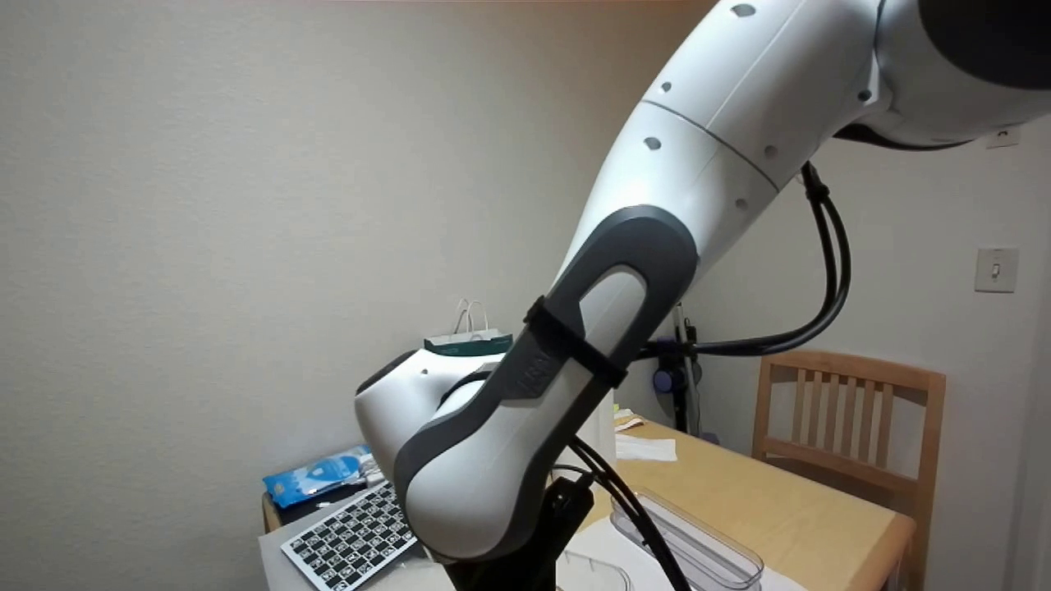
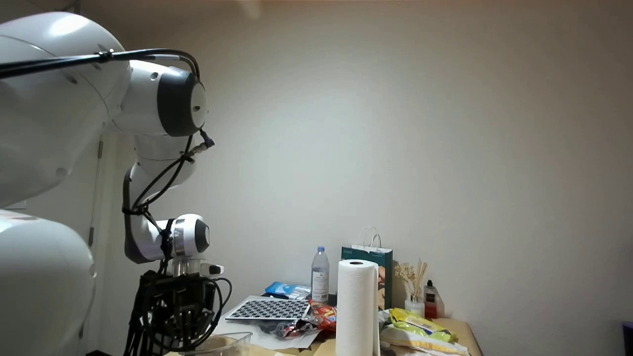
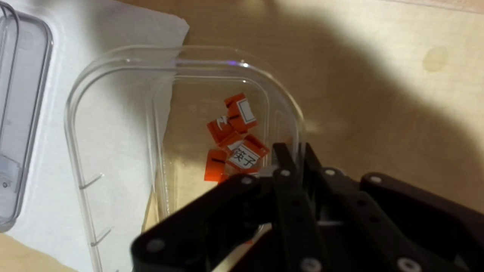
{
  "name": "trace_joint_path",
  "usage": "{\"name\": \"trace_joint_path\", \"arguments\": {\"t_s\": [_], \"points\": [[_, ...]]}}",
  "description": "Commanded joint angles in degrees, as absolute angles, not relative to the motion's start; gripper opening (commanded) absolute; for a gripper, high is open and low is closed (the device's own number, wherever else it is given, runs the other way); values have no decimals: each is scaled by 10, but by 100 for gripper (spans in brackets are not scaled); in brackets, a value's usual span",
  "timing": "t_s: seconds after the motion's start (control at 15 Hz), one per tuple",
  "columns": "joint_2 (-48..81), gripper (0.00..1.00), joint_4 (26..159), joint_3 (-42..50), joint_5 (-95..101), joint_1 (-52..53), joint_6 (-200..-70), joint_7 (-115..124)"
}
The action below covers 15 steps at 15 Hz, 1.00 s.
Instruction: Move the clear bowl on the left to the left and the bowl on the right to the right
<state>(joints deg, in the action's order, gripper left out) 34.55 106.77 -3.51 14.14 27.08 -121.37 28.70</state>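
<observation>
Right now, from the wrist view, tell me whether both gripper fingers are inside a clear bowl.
No, in the wrist view the gripper straddles the wall of a clear bowl, one finger inside and one outside.

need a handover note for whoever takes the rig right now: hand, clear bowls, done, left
Hand: closed on the rim of a clear bowl; can't tell whether it is off the table.
Bowls: the gripped one has orange scraps showing in it; the other clear bowl stands apart on white paper, cut off by the wrist view's edge.
Done: one bowl gripped; whether either has been shifted doesn't show.
Left: probably finish the gripped bowl's shift, release, then check the other.
</observation>
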Motion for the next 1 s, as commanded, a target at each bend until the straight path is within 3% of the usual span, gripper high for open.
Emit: {"name": "trace_joint_path", "arguments": {"t_s": [0.0,0.07,0.73,0.8,0.93], "points": [[352,8,1058,-38,145,268,-1208,296],[355,2,1053,-38,144,269,-1205,300],[356,2,1072,-45,105,237,-1274,284],[357,33,1072,-45,104,236,-1276,282],[361,40,1073,-42,105,235,-1276,284]]}}
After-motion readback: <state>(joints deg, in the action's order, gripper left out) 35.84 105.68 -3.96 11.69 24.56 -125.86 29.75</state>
